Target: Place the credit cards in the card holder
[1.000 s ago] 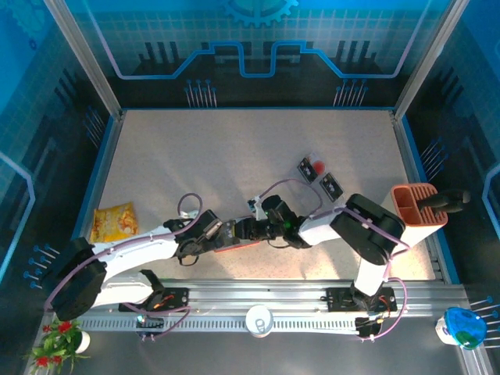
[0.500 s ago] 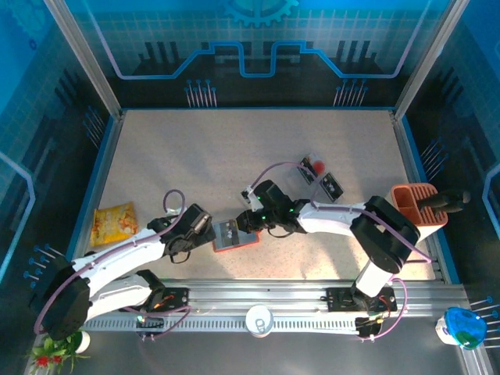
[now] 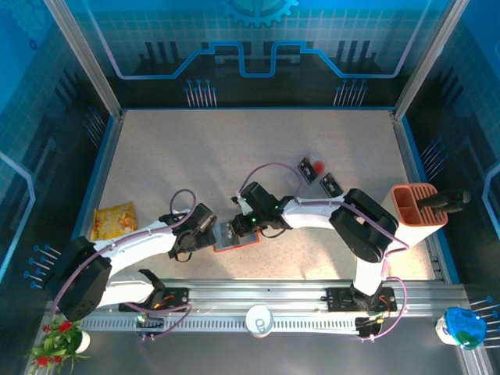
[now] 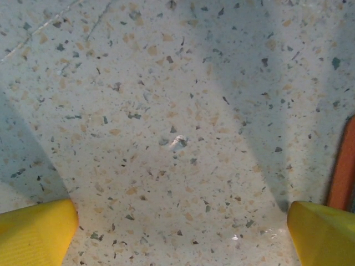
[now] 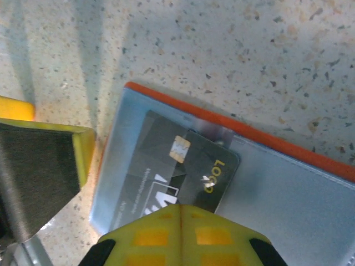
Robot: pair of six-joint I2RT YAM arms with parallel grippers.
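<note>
right wrist, card: a dark card (image 5: pixel 183 172) with a chip and gold lettering lay flat on the grey inner face of the holder (image 5: pixel 288 188).
holder: spread open, with a red-orange rim, on the speckled table (image 3: pixel 234 148) near its front middle (image 3: pixel 230 242).
right claw: closed (image 5: pixel 180 221), its yellow tips pressed together over the card's near edge. whether it pinched the card or only touched it could not be told.
left claw: wide open and empty (image 4: pixel 180 235), with bare table between its fingers. the holder's orange edge (image 4: pixel 344 166) was just beside its right finger.
other cards: two dark cards (image 3: pixel 306 169) (image 3: pixel 331 185) lay on the table behind and to the right of the holder, well apart from it.
red thing: small (image 3: pixel 318 166), just beside the farther card.
bin: terracotta (image 3: pixel 410 215), at the table's right edge, with a dark object (image 3: pixel 441 201) in it.
bag: yellow (image 3: pixel 114 222), at the left edge.
</note>
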